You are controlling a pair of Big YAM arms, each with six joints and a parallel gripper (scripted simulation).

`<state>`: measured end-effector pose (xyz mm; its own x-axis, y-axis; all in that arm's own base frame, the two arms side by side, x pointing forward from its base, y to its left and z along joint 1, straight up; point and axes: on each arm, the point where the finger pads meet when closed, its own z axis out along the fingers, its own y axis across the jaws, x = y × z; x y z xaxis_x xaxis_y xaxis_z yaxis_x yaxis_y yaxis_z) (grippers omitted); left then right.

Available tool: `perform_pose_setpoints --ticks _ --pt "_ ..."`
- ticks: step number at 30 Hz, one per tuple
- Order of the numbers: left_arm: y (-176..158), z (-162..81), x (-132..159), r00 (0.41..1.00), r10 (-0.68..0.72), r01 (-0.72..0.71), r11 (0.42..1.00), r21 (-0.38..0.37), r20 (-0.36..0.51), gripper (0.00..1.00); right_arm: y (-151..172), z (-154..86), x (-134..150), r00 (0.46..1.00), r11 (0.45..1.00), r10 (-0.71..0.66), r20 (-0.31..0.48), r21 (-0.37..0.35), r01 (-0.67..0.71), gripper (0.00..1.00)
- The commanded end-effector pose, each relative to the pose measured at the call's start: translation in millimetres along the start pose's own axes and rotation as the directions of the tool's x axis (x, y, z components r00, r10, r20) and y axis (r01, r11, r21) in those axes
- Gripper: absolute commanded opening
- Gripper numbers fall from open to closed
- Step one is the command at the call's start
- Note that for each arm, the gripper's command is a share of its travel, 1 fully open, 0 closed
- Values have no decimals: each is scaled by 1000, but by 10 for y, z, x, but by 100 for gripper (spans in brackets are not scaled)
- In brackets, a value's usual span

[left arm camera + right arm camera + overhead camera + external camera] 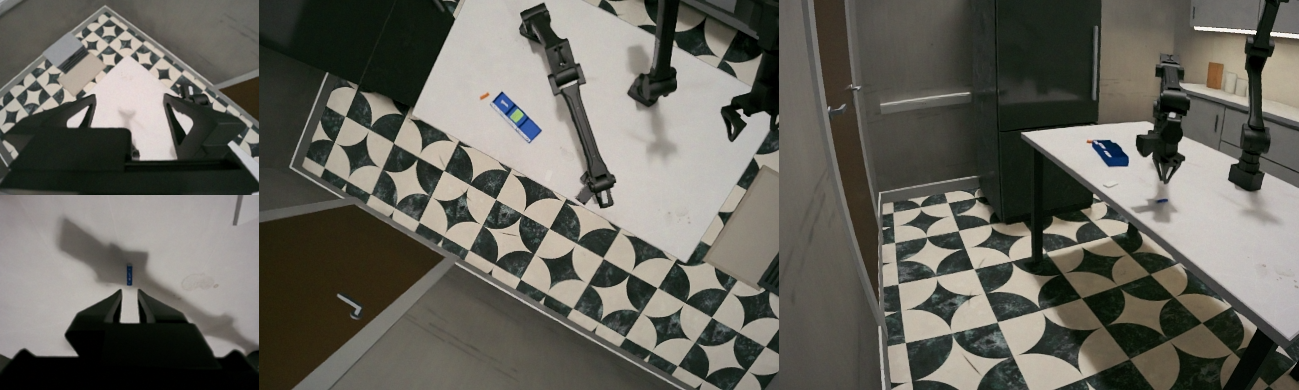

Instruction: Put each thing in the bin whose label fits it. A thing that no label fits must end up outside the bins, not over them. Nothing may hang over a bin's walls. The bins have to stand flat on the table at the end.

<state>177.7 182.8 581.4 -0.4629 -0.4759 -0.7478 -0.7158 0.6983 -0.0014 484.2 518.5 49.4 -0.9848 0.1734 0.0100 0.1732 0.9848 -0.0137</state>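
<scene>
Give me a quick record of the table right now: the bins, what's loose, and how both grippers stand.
bins: blue three-compartment unit, standing on the table
in bins: lime green item in the middle compartment; white item in an end one
loose: small orange piece by one end of the unit; small blue piece
right gripper: above the blue piece, partly open, holding nothing
left gripper: wide open, away from the bins
label wording: unreadable
</scene>
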Motion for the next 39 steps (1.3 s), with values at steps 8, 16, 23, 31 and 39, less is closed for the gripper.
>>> perform_pose_setpoints --ticks 8,16,23,31,39 --pt "-40 -229 -84 999 9 -9 1000 8 42 100 172 -603 -78 998 996 6 60 -90 0 23" --pt "-40 -229 -84 999 9 -9 1000 8 42 100 46 -354 -12 999 998 4 38 -55 -2 23" --pt "-40 -229 -84 999 9 -9 1000 8 42 100 94 -497 -64 999 997 5 54 -79 -1 23" --pt "-40 -229 -84 999 9 -9 1000 8 42 100 12 -347 -32 999 998 4 38 -55 -2 23" --pt "-40 -229 -84 999 9 -9 1000 8 42 100 4 -378 -57 999 998 4 40 -58 -2 23"
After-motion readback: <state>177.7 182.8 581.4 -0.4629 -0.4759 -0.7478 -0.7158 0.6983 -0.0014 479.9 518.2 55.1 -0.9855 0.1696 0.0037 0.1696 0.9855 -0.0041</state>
